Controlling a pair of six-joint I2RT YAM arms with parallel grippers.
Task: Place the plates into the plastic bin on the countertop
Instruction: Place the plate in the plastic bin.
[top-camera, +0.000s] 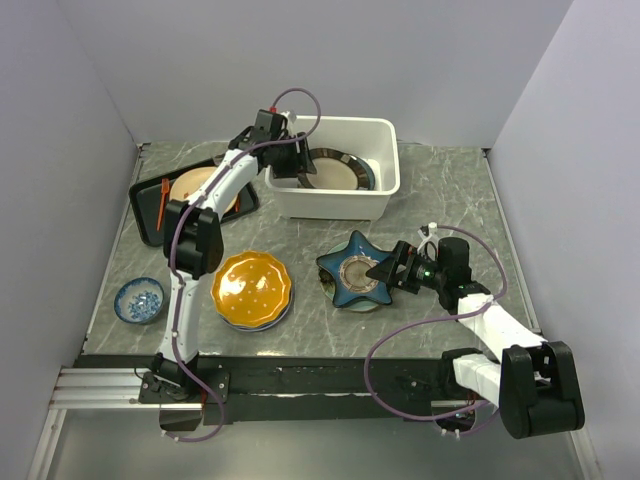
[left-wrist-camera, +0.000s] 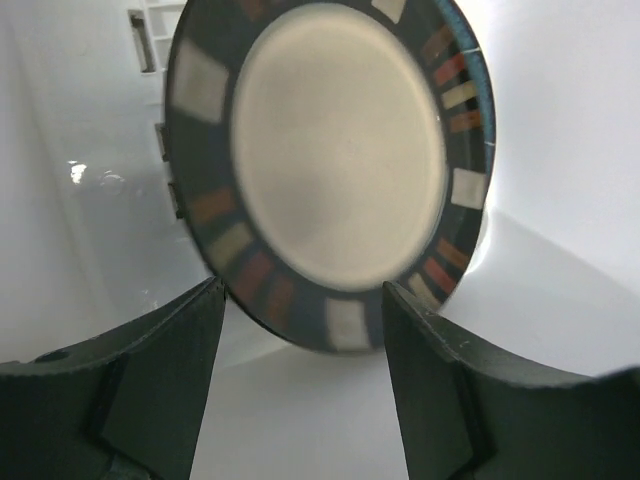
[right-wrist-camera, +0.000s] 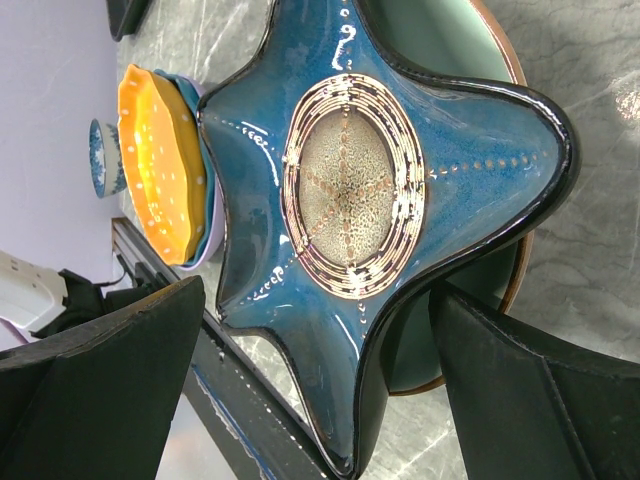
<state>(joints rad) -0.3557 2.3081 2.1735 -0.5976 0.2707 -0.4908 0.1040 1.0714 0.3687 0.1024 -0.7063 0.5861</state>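
The grey marble counter (top-camera: 450, 200) carries the white plastic bin (top-camera: 390, 150) at its far side. By my reading the job is about a third done. The dark-rimmed beige plate (top-camera: 330, 168) lies tilted inside the bin, and a glossy teal plate (top-camera: 368, 178) shows as a sliver of rim beneath it.

Five plates are left on the counter in two stacks. The navy star-shaped plate (top-camera: 352, 270) sits on a pale green plate (right-wrist-camera: 500, 60), and the orange scalloped plate (top-camera: 252, 288) sits on a blue dotted plate (right-wrist-camera: 205, 215) and a lavender one.

My left pincer (left-wrist-camera: 300, 300) hangs inside the bin over the beige plate, jaws apart and gripping nothing. My right pincer (right-wrist-camera: 318, 290) is spread fully, its fingers by one arm of the star plate, with nothing in its hold.
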